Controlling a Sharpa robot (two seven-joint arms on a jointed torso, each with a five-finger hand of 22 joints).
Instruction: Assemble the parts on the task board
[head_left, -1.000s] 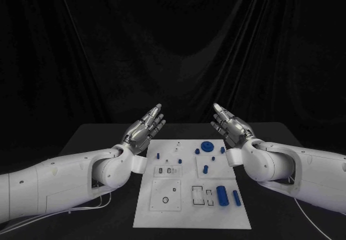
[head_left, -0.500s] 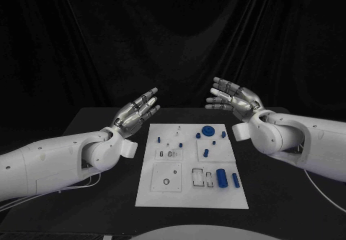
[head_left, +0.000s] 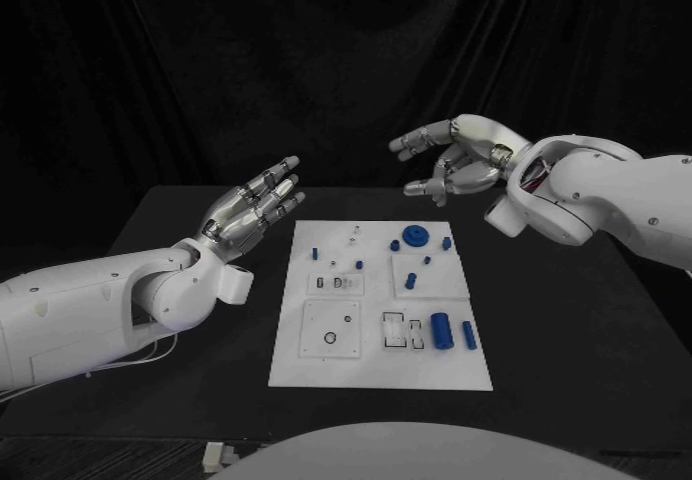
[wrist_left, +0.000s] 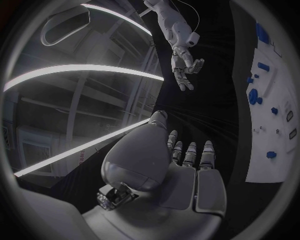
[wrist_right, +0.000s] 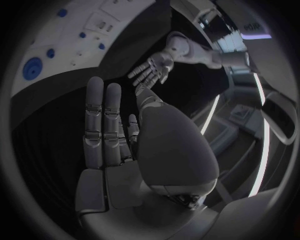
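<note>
The white task board lies in the middle of the black table. On it are a round blue gear, a thick blue cylinder, a thinner one and several small blue pegs. My left hand hovers left of the board's far end, fingers stretched and apart, holding nothing. My right hand is raised about as high, above and beyond the board's far right corner, fingers loosely bent and empty. The left wrist view shows my left hand, the right hand and the board. The right wrist view shows my right hand, the left hand and the gear.
Black table surface runs on both sides of the board and in front of it. A dark curtain hangs behind the table. The board carries outlined slots and a ring recess near its front half.
Both hands have moved a little, staying at about the same height. The right hand bent its fingers. The head camera has also shifted.
</note>
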